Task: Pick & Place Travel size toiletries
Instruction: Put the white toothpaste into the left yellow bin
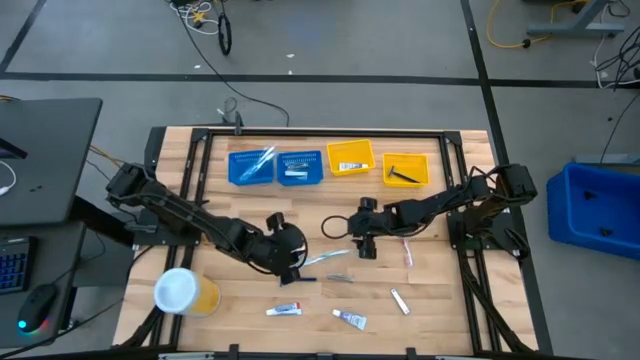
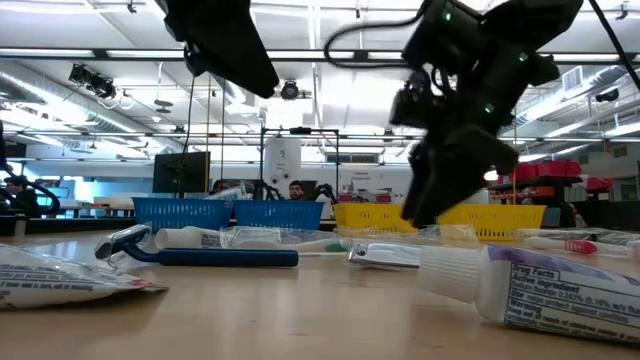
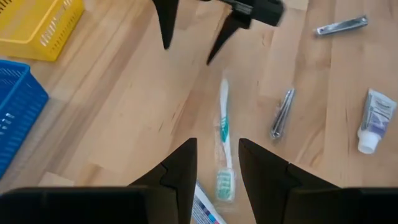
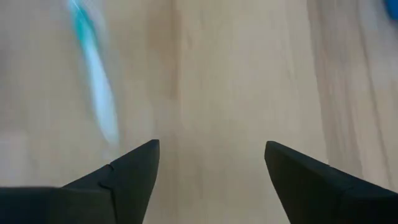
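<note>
Step in hand, as we judge it: approach to a pick. Nothing is held yet.

Item sought: wrapped toothbrush (image 3: pixel 222 146), white with green bristles, lying flat on the worktop (image 1: pixel 440 300); our landmark.

Left hand (image 3: pixel 217 163): fingers spread, tips either side of the toothbrush's head end, above it; they are well clear of the wood. The left arm reaches in high from its side, wrist pitched down.

Right hand (image 1: pixel 366 243): fingers spread, hanging over bare wood just beyond the toothbrush's handle end. It shows in the left wrist view as two dark prongs pointing down.

Other toiletries near the toothbrush: nail clipper (image 3: pixel 282 113) just beside it; second clipper (image 3: pixel 341 25) farther off; toothpaste tube (image 3: pixel 372 120) past the first clipper; razor (image 2: pixel 190 250) seen in the low view.

Trays (image 1: pixel 278 167): blue and yellow, well apart from the toothbrush, along the worktop's far edge.

Next move, we judge: lower the left hand and close on the toothbrush; the crinkly wrapper may slip.
</note>
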